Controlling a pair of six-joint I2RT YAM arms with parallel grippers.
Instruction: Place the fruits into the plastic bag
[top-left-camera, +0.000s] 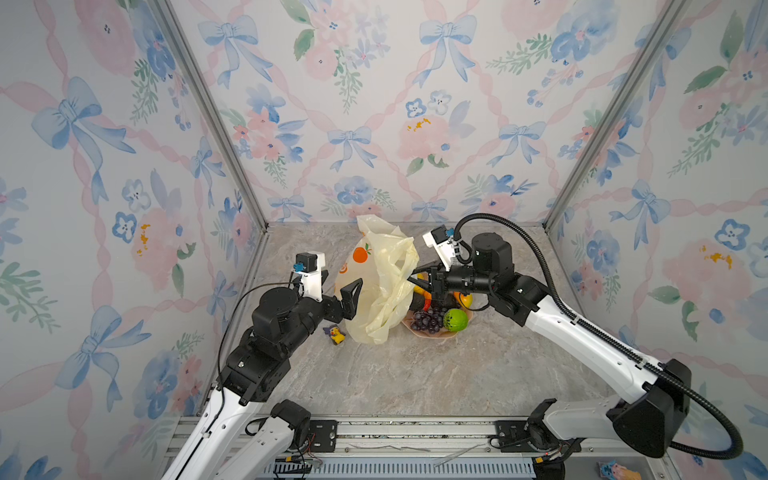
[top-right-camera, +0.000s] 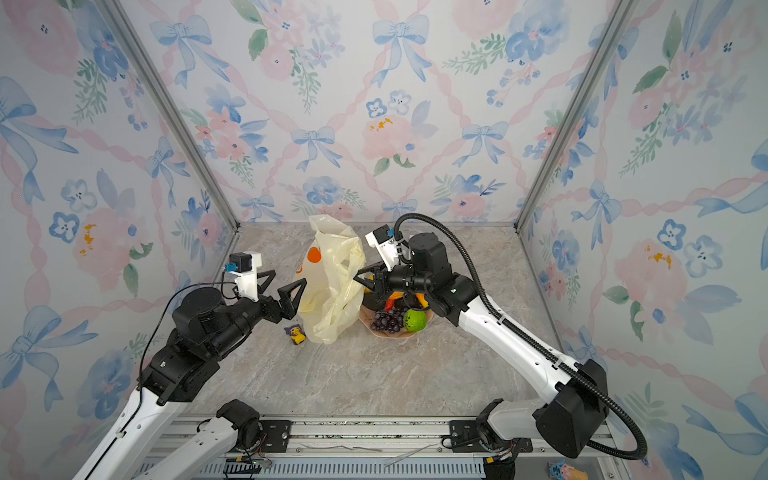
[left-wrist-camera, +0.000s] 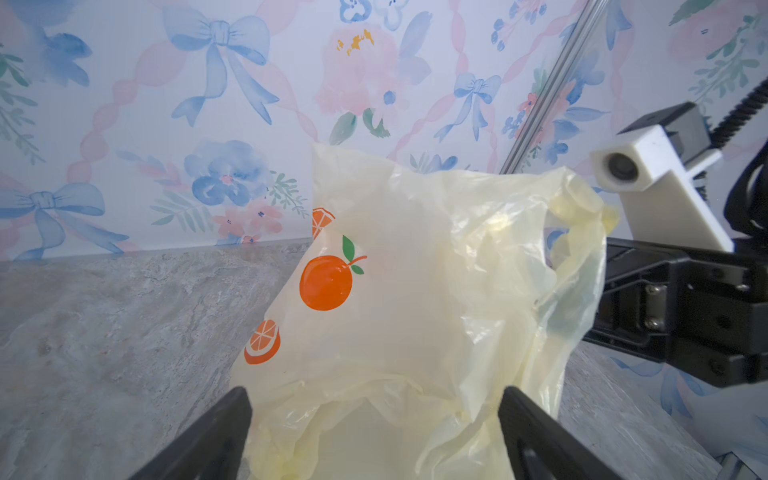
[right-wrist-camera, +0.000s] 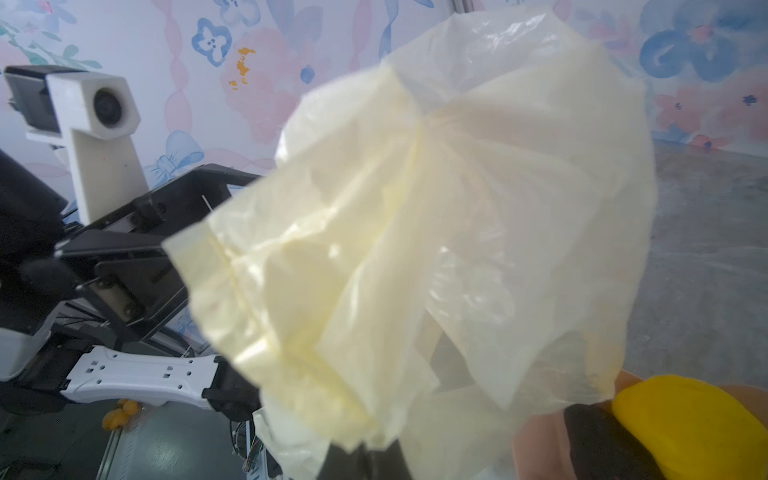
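Crinkly translucent pale-yellow plastic bag hangs above the grey marbled table, its 3 o'clock edge pinched in the closed right gripper; left gripper gapes open at its 9 o'clock.

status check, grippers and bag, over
Left gripper open, facing bag. Right gripper shut on bag. Fruits on plate, none seen bagged. Duck beside bag, not blocking.

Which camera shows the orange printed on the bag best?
The left wrist view: the printed orange faces it, large and sharp, on the plastic bag. Both top views show it small; the right wrist view sees only plain plastic.
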